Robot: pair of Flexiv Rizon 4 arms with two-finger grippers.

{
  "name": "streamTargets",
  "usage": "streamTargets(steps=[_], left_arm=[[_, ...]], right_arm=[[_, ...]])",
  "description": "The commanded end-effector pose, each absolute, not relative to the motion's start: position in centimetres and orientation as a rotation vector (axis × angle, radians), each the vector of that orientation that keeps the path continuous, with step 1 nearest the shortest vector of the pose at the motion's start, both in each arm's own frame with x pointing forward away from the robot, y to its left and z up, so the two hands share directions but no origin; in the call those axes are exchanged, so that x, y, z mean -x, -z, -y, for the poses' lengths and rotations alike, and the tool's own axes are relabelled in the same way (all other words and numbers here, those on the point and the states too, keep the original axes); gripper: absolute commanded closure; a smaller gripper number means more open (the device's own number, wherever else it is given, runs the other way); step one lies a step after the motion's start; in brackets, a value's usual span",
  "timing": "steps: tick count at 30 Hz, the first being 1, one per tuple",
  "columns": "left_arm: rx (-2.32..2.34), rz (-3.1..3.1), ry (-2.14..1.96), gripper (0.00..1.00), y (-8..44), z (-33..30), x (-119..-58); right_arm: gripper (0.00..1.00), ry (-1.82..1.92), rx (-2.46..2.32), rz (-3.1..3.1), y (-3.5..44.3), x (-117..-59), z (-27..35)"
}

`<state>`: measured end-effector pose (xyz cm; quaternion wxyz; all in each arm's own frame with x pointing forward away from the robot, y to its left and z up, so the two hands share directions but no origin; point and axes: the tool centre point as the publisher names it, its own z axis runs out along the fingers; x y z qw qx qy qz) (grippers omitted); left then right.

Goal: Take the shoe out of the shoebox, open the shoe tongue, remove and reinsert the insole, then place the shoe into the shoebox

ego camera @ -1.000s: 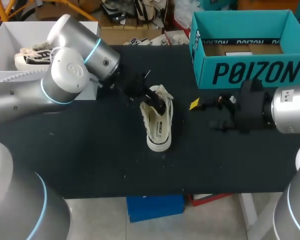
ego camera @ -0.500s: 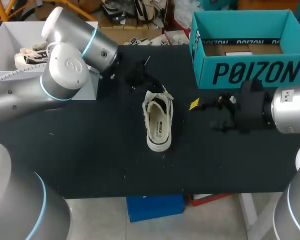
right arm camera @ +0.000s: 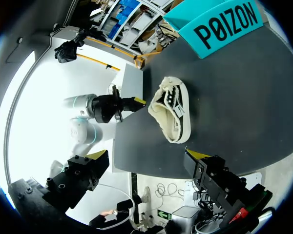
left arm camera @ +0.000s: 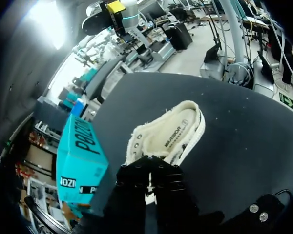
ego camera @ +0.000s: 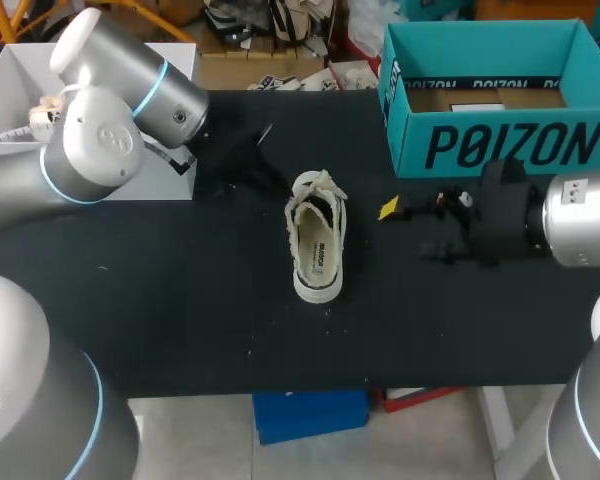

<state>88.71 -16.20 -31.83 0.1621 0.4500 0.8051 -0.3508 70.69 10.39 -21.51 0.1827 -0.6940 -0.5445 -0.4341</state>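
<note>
Shoe out on the table, neither gripper holding anything!

The shoe (ego camera: 317, 240) sits on its sole in the middle of the black table (ego camera: 180, 300), opening up, its cream insole (left arm camera: 179, 134) showing inside, and it's well apart from the teal shoebox (ego camera: 490, 110) at the far right corner. The left gripper (left arm camera: 149, 168) hangs just off the shoe's eyelet end, fingers pinched close together with nothing between them. The right gripper (right arm camera: 145, 157) waits near the shoe's other side, in front of the shoebox, fingers spread wide and gripping nothing.
</note>
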Motion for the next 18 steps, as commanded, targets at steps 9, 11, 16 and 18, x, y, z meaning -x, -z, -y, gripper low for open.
streamTargets(steps=[9,11,16,18], left_arm=[[-1.642,-2.226,0.654,0.46,30.9,13.6,-88.4],[-1.707,-2.202,0.590,0.52,31.1,13.5,-88.5],[-1.818,-2.164,0.508,0.54,31.5,13.6,-88.3],[-1.847,-2.152,0.490,0.54,31.9,13.8,-88.2]], right_arm=[[0.00,1.224,1.959,1.536,21.5,-70.7,-10.4],[0.00,1.224,1.959,1.536,21.5,-70.7,-10.4],[0.00,1.224,1.959,1.536,21.5,-70.7,-10.4],[0.00,1.224,1.959,1.536,21.5,-70.7,-10.4]])
